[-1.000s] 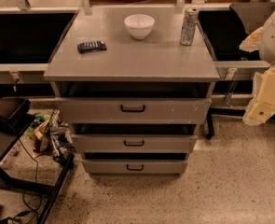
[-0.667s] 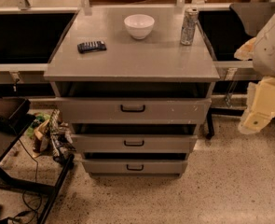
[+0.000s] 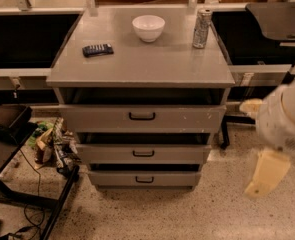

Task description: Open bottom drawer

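The bottom drawer (image 3: pixel 144 178) is the lowest and shortest grey front of the cabinet, with a small black loop handle (image 3: pixel 144 179). A dark gap shows above its front. My gripper (image 3: pixel 264 176) is a blurred cream shape at the right edge, beside the cabinet and about level with the two lower drawers. It is apart from the drawer, well to the right of the handle. The white arm (image 3: pixel 287 116) sits above it.
The mid-height drawer (image 3: pixel 143 153) and the tall top drawer (image 3: pixel 142 117) are above. On the cabinet top (image 3: pixel 137 64) stand a white bowl (image 3: pixel 148 27), a can (image 3: pixel 202 28) and a dark remote (image 3: pixel 98 49). Clutter and cables (image 3: pixel 49 149) lie on the floor at left.
My arm and gripper have moved down and a little left along the cabinet's right side. The drawers and the things on top have not moved.
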`<state>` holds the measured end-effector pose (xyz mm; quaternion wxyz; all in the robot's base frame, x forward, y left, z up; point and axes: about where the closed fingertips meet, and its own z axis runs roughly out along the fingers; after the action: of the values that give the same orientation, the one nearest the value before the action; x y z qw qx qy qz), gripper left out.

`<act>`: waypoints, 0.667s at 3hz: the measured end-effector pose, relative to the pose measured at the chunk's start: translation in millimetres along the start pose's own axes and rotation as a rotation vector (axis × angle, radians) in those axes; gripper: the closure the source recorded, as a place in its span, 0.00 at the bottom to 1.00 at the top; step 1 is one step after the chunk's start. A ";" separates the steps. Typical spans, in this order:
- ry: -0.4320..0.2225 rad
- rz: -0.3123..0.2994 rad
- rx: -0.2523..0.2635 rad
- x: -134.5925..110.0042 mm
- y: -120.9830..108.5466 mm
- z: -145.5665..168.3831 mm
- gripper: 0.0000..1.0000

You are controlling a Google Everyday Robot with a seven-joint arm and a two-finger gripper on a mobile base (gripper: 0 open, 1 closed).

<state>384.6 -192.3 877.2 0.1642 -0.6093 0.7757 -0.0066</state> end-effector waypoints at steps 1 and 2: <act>-0.001 0.028 -0.003 14.0 35.7 45.7 0.00; 0.032 0.047 -0.039 33.6 66.1 109.3 0.00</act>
<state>344.1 -186.4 751.6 0.1398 -0.5936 0.7925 0.0028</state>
